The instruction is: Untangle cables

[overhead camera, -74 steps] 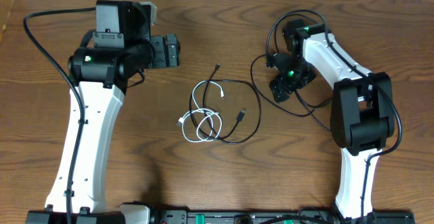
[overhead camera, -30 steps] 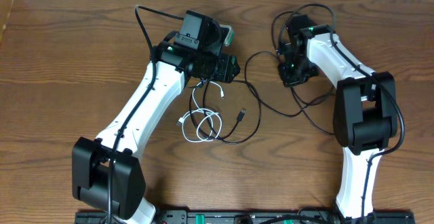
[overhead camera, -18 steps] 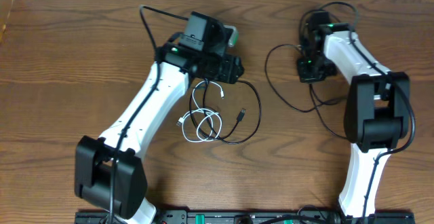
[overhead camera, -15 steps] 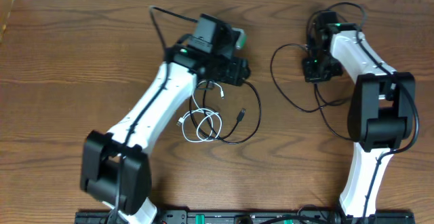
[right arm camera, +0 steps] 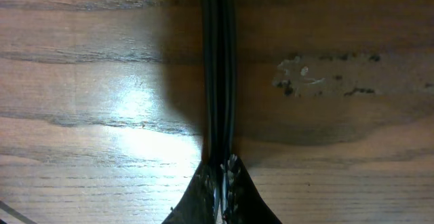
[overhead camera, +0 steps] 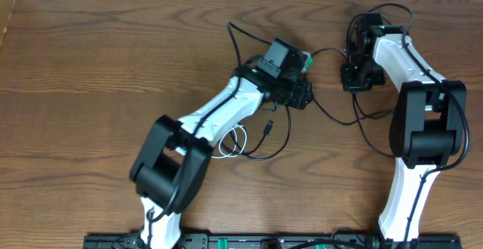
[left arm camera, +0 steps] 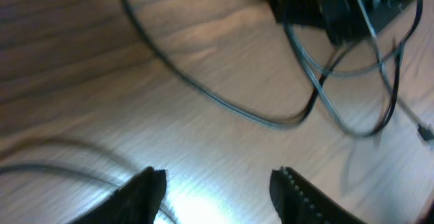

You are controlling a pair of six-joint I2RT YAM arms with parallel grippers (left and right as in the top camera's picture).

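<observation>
Reaching diagonally across the wooden table (overhead camera: 90,68) with the left arm (overhead camera: 219,117), from the near left edge toward the far right of centre. Hovering the left gripper (overhead camera: 303,98) over a thin black cable with jaws parted, nothing between the fingers (left arm camera: 146,191) in the blurred left wrist view. Crossing that same view, thin dark wires (left arm camera: 203,95) on the tabletop.

Lying at the table's centre, two cables. Black cable (overhead camera: 268,128) looping out to the right of the left forearm, just on the near side of the left gripper, one small plug inside the loop. White cable (overhead camera: 244,139) showing only a short curve at the forearm's edge, the rest hidden beneath the arm. Impossible to tell whether the two cross under there.

Sitting at the far right, well apart from those two cables, the right gripper (overhead camera: 355,83). Fingertips pressed fully together in the right wrist view, with a dark double strip running straight up from them, too unclear to name. Trailing between the two grippers, a loose loop of another black cable.
</observation>
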